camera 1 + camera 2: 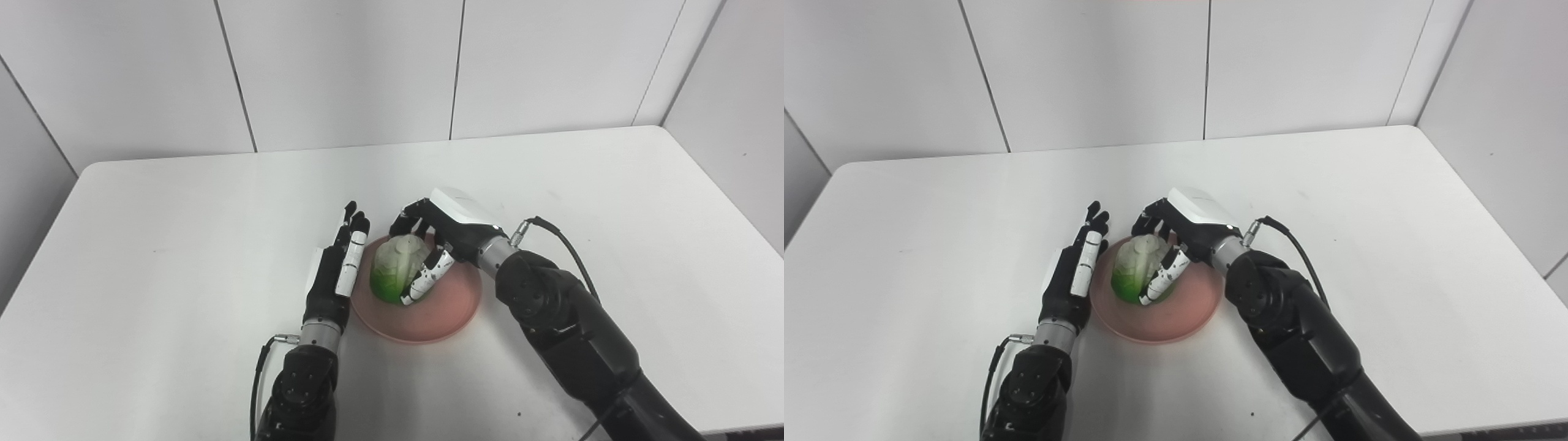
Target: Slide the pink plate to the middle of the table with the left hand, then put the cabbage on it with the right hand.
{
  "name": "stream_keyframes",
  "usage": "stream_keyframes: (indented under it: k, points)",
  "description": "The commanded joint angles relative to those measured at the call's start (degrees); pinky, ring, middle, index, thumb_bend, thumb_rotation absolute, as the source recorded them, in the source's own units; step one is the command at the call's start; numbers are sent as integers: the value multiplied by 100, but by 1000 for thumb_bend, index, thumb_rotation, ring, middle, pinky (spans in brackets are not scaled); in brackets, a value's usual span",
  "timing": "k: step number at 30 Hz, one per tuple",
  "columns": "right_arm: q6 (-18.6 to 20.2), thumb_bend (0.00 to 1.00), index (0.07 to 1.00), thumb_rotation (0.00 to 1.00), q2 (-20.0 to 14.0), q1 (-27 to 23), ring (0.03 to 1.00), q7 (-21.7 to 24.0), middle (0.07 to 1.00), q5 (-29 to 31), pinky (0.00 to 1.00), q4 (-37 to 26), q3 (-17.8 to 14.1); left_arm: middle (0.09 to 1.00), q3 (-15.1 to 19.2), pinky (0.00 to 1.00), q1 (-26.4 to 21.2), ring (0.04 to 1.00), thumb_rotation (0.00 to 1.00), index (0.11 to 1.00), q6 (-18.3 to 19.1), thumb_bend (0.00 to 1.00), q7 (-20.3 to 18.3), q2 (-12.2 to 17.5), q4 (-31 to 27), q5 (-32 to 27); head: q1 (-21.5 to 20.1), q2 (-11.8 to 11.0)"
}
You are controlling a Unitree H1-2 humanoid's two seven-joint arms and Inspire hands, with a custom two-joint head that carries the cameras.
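A pink plate (441,309) lies near the middle front of the white table (184,202). A green and white cabbage (395,269) rests on the plate's left half. My right hand (438,242) reaches over the plate and its fingers wrap around the cabbage, thumb on the near side. My left hand (340,266) stands edge-on with fingers straight, right beside the plate's left rim, holding nothing. The same scene shows in the right eye view, with the cabbage (1133,269) on the plate (1176,315).
The table's back edge meets a white panelled wall (343,67). A side wall stands close to the table's right edge (729,184). A cable (563,239) loops from my right wrist.
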Motion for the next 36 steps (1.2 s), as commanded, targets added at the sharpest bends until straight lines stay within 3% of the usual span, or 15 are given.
stream_keyframes:
  k: [1, 3, 6, 9, 10, 11, 12, 14, 17, 20, 24, 30, 33, 36]
  points:
    - [-265, 518, 498, 0, -96, -111, 403, -118, 493, -104, 194, 107, 42, 986, -29, 992, -168, 997, 1000, 986, -42, 711, 6, -92, -223, -11, 11, -2]
    - [-373, 518, 490, 0, -135, -88, 410, -176, 503, -96, 192, 180, 54, 988, -29, 993, -167, 999, 1000, 990, -41, 714, 0, -87, -218, -17, 6, 4]
    - [-457, 512, 541, 0, -173, -56, 382, -203, 474, -43, 283, 150, 12, 986, -19, 989, -175, 998, 1000, 989, -33, 712, -4, -81, -218, -28, -21, 14]
    - [-571, 517, 514, 0, -227, -10, 442, -277, 486, -75, 371, 8, -19, 987, -26, 998, -185, 1000, 1000, 988, -21, 717, -2, -66, -218, -2, -71, 18]
    - [-643, 678, 644, 112, -254, 3, 558, -330, 620, -117, 455, -35, -10, 986, -31, 997, -187, 1000, 1000, 987, -15, 718, 5, -60, -220, 19, -79, 16]
    - [-698, 732, 689, 150, -323, 10, 598, -320, 665, -198, 484, -129, 30, 985, -33, 997, -191, 1000, 1000, 987, -13, 718, 23, -56, -220, 44, -100, 18]
    - [-741, 786, 777, 302, -390, 22, 741, -282, 775, -246, 607, -241, 53, 983, -37, 997, -196, 999, 1000, 985, -14, 717, 40, -46, -216, 77, -123, 17]
    - [-748, 817, 855, 431, -497, 54, 840, -153, 864, -250, 718, -465, 50, 981, -37, 995, -204, 995, 1000, 983, -34, 717, 58, -28, -207, 115, -123, 17]
    - [-754, 824, 883, 498, -641, 126, 869, 39, 894, -143, 739, -765, -24, 974, -23, 987, -202, 986, 1000, 974, -54, 719, 64, -21, -210, 138, -138, 8]
    - [-714, 862, 940, 600, -742, 217, 939, 190, 947, -8, 843, -990, -124, 973, 8, 980, -202, 983, 1000, 977, -95, 715, 17, -29, -200, 79, -153, 22]
    - [-892, 891, 988, 651, -854, 374, 990, 191, 991, 277, 925, -1150, -325, 974, 48, 975, -202, 985, 1000, 979, -106, 704, -48, -19, -193, -45, -182, 32]
    - [-1139, 913, 1000, 699, -876, 693, 1000, -37, 1000, 571, 954, -1321, -674, 975, 118, 968, -199, 987, 1000, 988, -65, 679, -112, 35, -230, -225, -246, 44]
    - [-1142, 901, 1000, 700, -713, 924, 1000, -319, 1000, 681, 952, -1403, -928, 978, 162, 965, -175, 987, 1000, 991, -51, 659, -168, 68, -300, -363, -302, 49]
    - [-1068, 849, 1000, 718, -408, 1128, 1000, -641, 1000, 904, 884, -1355, -1208, 970, 199, 950, -148, 973, 1000, 978, -84, 631, -186, 110, -342, -403, -324, 56]
